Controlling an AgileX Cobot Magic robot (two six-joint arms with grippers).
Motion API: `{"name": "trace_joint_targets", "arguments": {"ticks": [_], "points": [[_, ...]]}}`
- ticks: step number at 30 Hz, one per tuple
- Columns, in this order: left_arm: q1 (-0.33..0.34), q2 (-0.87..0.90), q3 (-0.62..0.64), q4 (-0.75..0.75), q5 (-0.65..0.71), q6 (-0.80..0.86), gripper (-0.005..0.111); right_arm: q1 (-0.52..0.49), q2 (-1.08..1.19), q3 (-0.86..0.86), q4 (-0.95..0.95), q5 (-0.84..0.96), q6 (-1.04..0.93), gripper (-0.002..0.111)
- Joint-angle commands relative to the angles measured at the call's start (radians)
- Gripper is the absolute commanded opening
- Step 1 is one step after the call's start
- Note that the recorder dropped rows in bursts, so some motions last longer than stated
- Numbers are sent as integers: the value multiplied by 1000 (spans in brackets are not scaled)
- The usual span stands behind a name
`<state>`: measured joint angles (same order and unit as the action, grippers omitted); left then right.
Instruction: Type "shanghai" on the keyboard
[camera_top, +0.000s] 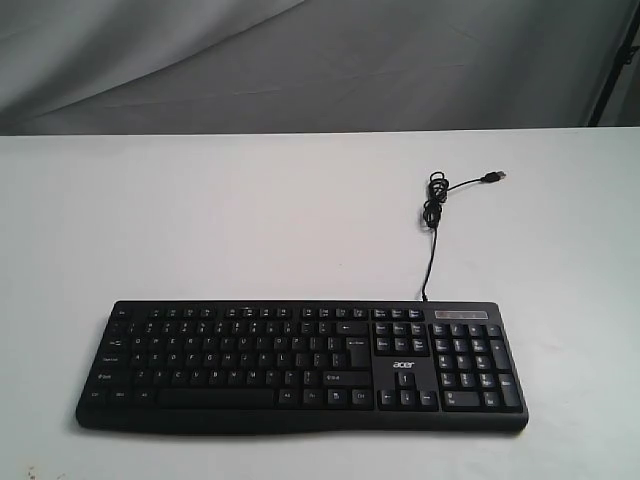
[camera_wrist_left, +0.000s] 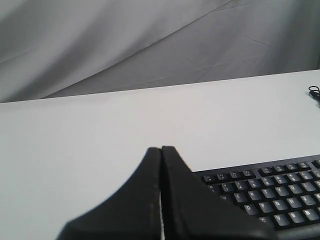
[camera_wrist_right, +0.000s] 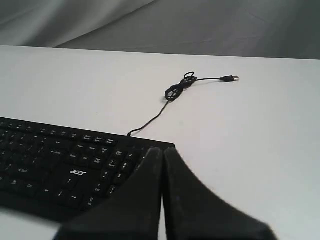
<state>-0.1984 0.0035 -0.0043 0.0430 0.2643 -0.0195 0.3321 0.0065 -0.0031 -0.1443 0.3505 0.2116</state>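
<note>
Along the edge of the wide white bench (camera_top: 200, 220) that is nearest the outside camera lies the big black plastic keyboard with white letters (camera_top: 300, 365), flat and straight. Its thin black cable (camera_top: 430, 240) runs toward the far edge, a bit to the right, with a small bunch of loops. The little plug (camera_top: 493, 177) lies on the bench, plugged into nothing. The left arm's black fingers (camera_wrist_left: 150, 190) are pressed together, up by the keyboard's left end. The right arm's black fingers (camera_wrist_right: 147, 190) are pressed together too, up by the number-pad end. No finger touches a key. I think the typing has not started, so all eight letters are left, "s" first.
</note>
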Motion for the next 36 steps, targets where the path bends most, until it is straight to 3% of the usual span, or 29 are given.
{"name": "trace_joint_targets", "arguments": {"ticks": [1,10,19,24,27,29,32,36], "points": [[-4,-3,4,1,-5,-3,0,-7,-6,3,78,-7,6,0],[-4,-3,4,1,-5,-3,0,-7,74,-162,136,43,-54,0],[-4,-3,4,1,-5,-3,0,21,506,-374,120,41,-54,0],[-4,-3,4,1,-5,-3,0,218,702,-419,66,-67,-50,0],[-4,-3,4,1,-5,-3,0,495,927,-507,77,-132,5,0],[-4,-3,4,1,-5,-3,0,612,1057,-565,97,-134,7,0],[-4,-3,4,1,-5,-3,0,697,1225,-663,137,-167,7,0],[-4,-3,4,1,-5,-3,0,727,1443,-781,137,-298,-14,0]]}}
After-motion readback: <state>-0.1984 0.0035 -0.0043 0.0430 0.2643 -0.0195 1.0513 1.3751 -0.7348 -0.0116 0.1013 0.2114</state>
